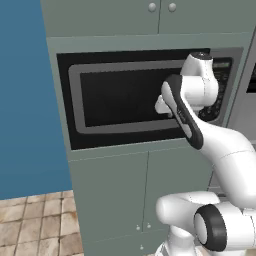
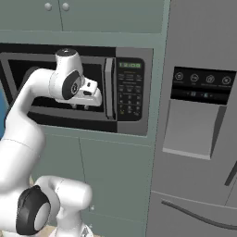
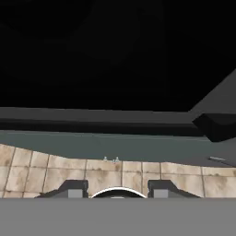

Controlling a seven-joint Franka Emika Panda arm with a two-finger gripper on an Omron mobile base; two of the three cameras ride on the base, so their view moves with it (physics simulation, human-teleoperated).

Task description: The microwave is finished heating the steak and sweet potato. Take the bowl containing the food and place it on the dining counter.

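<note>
The microwave is built into the grey-green cabinet wall, and its door is shut. The dark window hides the bowl, steak and sweet potato. A vertical grey handle stands left of the button panel with its green display. My gripper hovers close in front of the window, just left of the handle, and is open with nothing between its fingers. In the hand view the gripper has its fingertips spread wide, pointing down towards the floor in front of the door. The dining counter is out of view.
A grey fridge with a dispenser panel stands right of the microwave. Cabinet doors sit below it and knobbed ones above. A blue wall and tiled floor lie to the left.
</note>
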